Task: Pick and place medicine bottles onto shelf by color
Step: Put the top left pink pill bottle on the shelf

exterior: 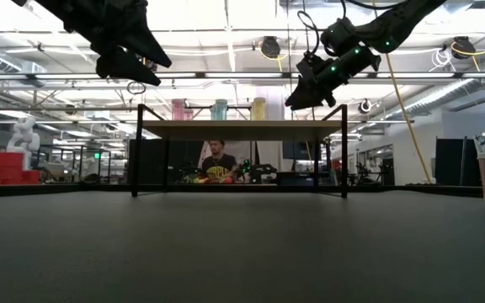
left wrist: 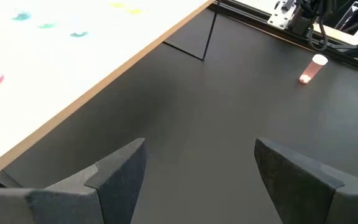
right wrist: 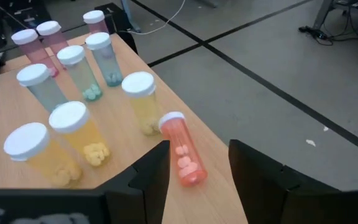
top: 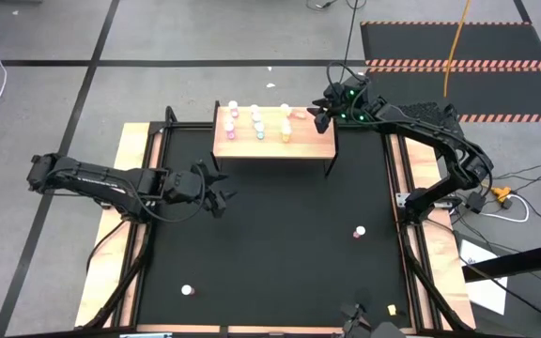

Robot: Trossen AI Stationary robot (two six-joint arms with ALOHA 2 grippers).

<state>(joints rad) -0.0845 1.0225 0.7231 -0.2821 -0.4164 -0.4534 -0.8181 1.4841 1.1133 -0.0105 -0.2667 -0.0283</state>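
The light-wood shelf [top: 272, 139] stands at the table's far middle. Several white-capped bottles stand upright on it in pink, pale blue and yellow groups [right wrist: 73, 81]. An orange bottle [right wrist: 184, 154] lies on its side at the shelf's far right edge. My right gripper [right wrist: 197, 167] is open just above and to the right of it, one finger on each side of the bottle's bottom end, and I see no touch. It also shows in the high view [top: 319, 115]. My left gripper [top: 220, 192] is open and empty above the black mat, near the shelf's left front leg.
A pink bottle [top: 359, 231] stands on the mat right of centre and shows in the left wrist view [left wrist: 313, 68]. Another bottle [top: 188, 291] stands near the front left, and a small yellow scrap lies at the front right. A person [exterior: 217, 162] sits beyond the table.
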